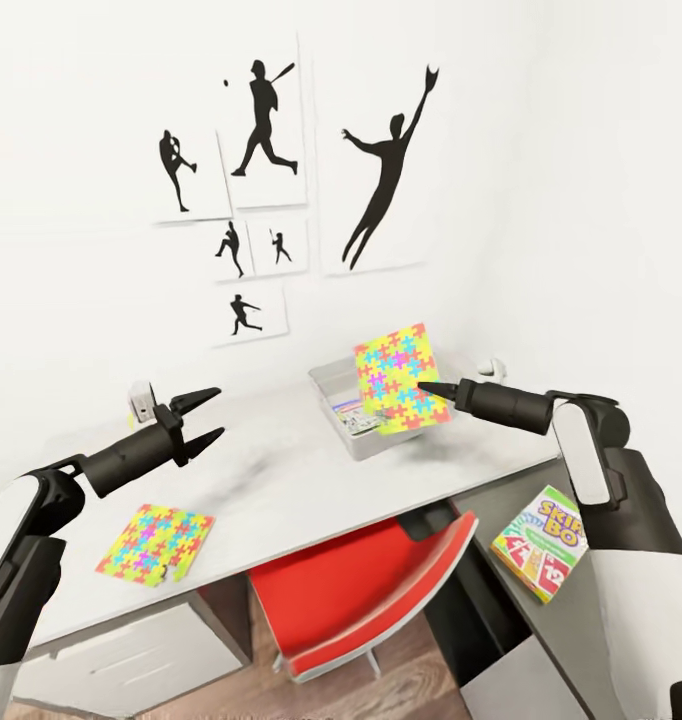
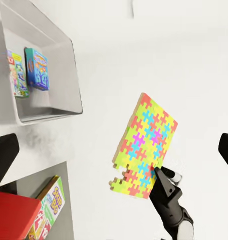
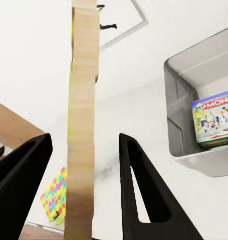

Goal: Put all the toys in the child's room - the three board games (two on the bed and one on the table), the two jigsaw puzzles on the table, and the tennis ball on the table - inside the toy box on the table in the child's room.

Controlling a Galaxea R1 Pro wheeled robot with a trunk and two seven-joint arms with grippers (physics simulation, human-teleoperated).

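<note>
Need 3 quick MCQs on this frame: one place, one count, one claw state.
1. Where is the SKIP-BO box?
A) in the toy box
B) on the red chair
C) on the lower dark desk section

2. How many jigsaw puzzles does the head view show?
A) one
B) two
C) three

3. What state is the left claw in?
A) open and empty
B) shut on a puzzle
C) shut on the ball

Answers:
1. C: the box lies flat on the dark section beside the right arm.
2. B: the held jigsaw puzzle stands upright in the right claw, and the second jigsaw puzzle lies flat on the table.
3. A: its fingers are spread with nothing between them.
</note>
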